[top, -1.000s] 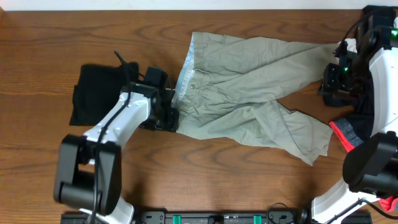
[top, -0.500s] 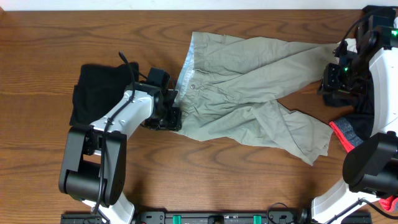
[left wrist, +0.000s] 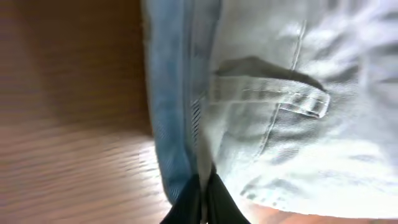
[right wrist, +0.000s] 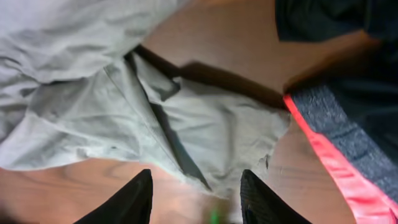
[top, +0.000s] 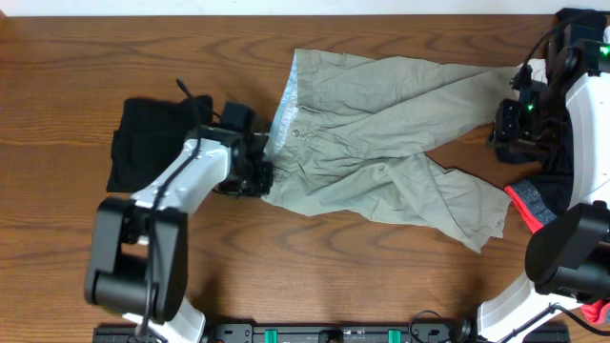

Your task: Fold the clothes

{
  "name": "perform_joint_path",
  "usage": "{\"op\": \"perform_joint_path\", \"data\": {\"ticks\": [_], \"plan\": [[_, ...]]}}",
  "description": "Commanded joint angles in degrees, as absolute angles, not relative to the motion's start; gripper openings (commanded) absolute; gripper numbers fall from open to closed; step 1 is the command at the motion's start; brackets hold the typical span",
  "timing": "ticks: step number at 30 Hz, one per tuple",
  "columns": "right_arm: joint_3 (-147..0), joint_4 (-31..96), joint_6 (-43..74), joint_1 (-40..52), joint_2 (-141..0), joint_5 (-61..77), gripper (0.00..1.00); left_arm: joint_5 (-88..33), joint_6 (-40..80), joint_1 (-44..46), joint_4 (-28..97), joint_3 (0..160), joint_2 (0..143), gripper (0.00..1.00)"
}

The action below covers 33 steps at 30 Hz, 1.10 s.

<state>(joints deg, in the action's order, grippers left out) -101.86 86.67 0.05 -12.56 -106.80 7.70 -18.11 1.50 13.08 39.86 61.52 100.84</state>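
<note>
At my left claw [left wrist: 202, 200], the jaws are clenched on the lower end of the waistband [left wrist: 177, 106], with its blue lining pinched between them. From that grip the shorts [top: 381, 143] lie flat across the table [top: 76, 76]. Their long axis runs left to right, and both legs splay away rightward. At the far end my right claw [right wrist: 196, 179] hangs released above a leg hem [right wrist: 249, 130], gripping nothing. So my left has the waist and my right is nearer the hems. I judge the fold must travel along that axis.
</note>
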Motion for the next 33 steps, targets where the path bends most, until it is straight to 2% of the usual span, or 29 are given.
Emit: {"op": "perform_joint_path", "data": {"ticks": [1, 4, 10, 18, 19, 21, 25, 26, 29, 33], "plan": [[-102.2, 89.0, -0.9, -12.4, -106.8, 7.9, 0.44, -17.2, 1.8, 10.4, 39.7, 63.3, 94.4, 0.06], [-102.1, 90.9, -0.9, -12.4, -106.8, 8.0, 0.45, -12.9, 3.8, 7.7, 38.5, 63.3, 89.9, 0.06], [-99.2, 90.8, -0.9, -10.3, -106.8, 10.7, 0.46, -12.8, 4.4, 5.9, 36.8, 63.3, 86.7, 0.06], [-87.8, 83.5, -1.3, -4.3, -106.8, 10.6, 0.47, -14.1, 5.3, 6.0, 39.2, 63.2, 87.2, 0.06], [-87.2, 82.8, -1.3, -4.0, -106.8, 10.6, 0.47, -14.8, 5.3, 6.0, 40.1, 63.0, 87.4, 0.09], [-86.8, 81.8, -1.3, -3.9, -106.8, 10.6, 0.47, -16.4, 5.3, 6.0, 41.0, 62.3, 87.8, 0.26], [-86.8, 81.1, -0.9, -4.0, -106.8, 11.0, 0.47, -17.9, 5.3, 6.0, 40.9, 59.5, 89.6, 0.53], [-86.8, 81.1, -0.9, -4.0, -106.8, 11.0, 0.47, -18.7, 5.3, 6.0, 41.0, 58.9, 90.3, 0.57], [-86.8, 81.2, -0.9, -4.1, -106.8, 11.0, 0.47, -21.6, 8.4, 6.0, 41.2, 57.8, 92.9, 0.63], [-86.8, 81.2, -0.9, -4.1, -106.8, 11.0, 0.47, -24.0, 16.6, 6.0, 42.8, 57.3, 96.7, 0.64]]}}
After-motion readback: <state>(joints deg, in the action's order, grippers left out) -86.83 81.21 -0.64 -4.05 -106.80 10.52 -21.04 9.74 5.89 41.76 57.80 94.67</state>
